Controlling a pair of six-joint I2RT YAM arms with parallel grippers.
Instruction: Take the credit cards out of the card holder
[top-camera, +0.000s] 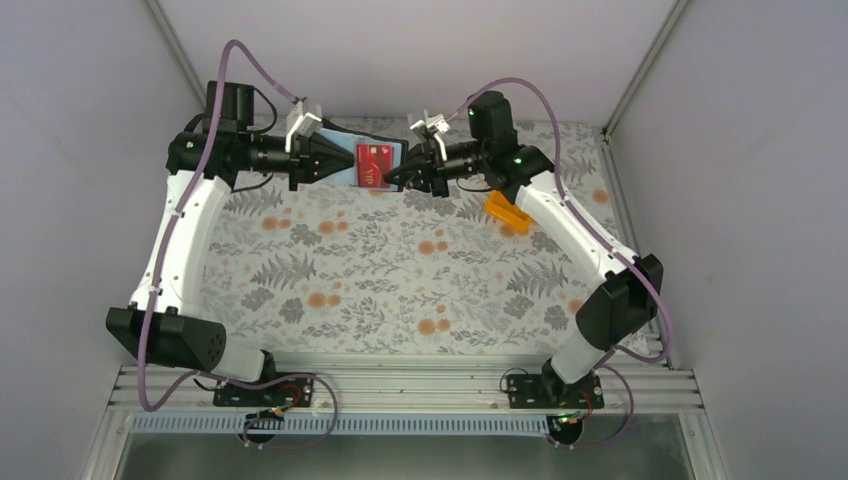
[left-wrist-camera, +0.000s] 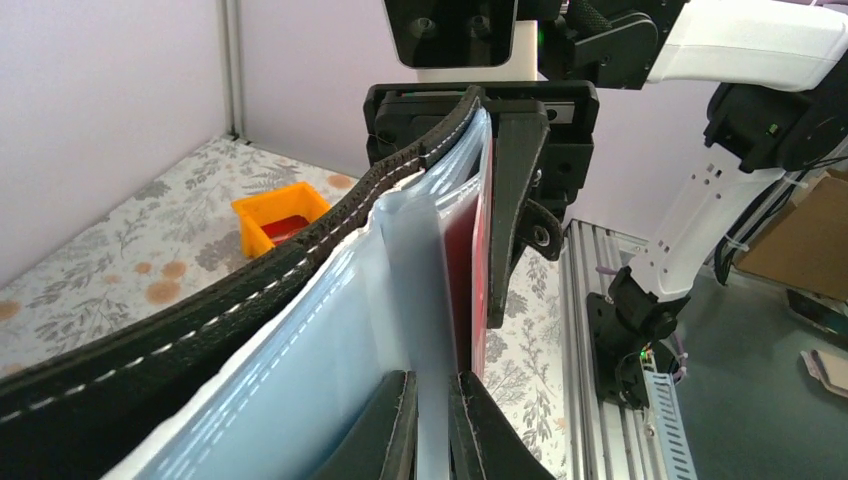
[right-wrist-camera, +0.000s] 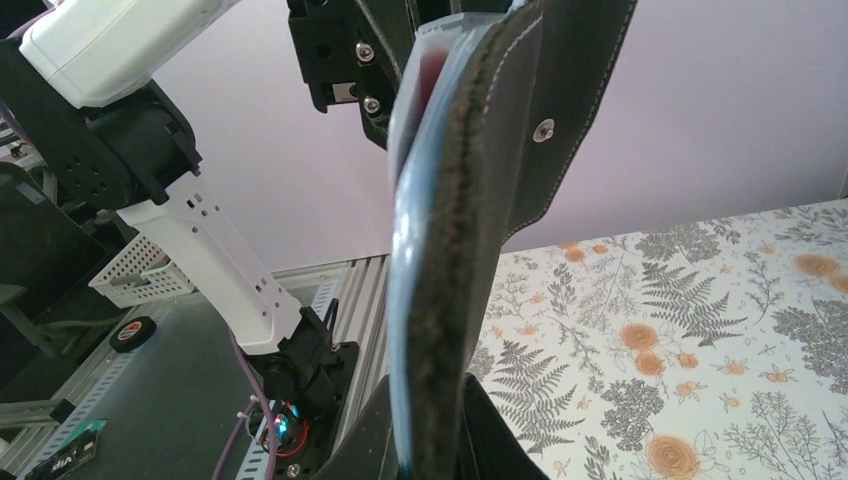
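The card holder (top-camera: 345, 150) hangs open in the air at the back of the table, stretched between both grippers. A red credit card (top-camera: 372, 165) sits in its inner pocket facing up. My left gripper (top-camera: 343, 163) is part open around the holder's left side; in the left wrist view its fingers (left-wrist-camera: 392, 430) stand on both sides of a grey-blue pocket sheet (left-wrist-camera: 330, 360), with the red card (left-wrist-camera: 468, 270) just to the right. My right gripper (top-camera: 394, 178) is shut on the opposite edge, clamping the black cover (right-wrist-camera: 470, 250) and lining. The clasp tab (right-wrist-camera: 545, 130) hangs off to the side.
An orange plastic bin (top-camera: 507, 212) stands on the floral tablecloth (top-camera: 400, 270) beside the right arm, also in the left wrist view as the orange bin (left-wrist-camera: 280, 215) with something red inside. Grey walls close the back and sides. An aluminium rail (top-camera: 400, 385) runs along the near edge.
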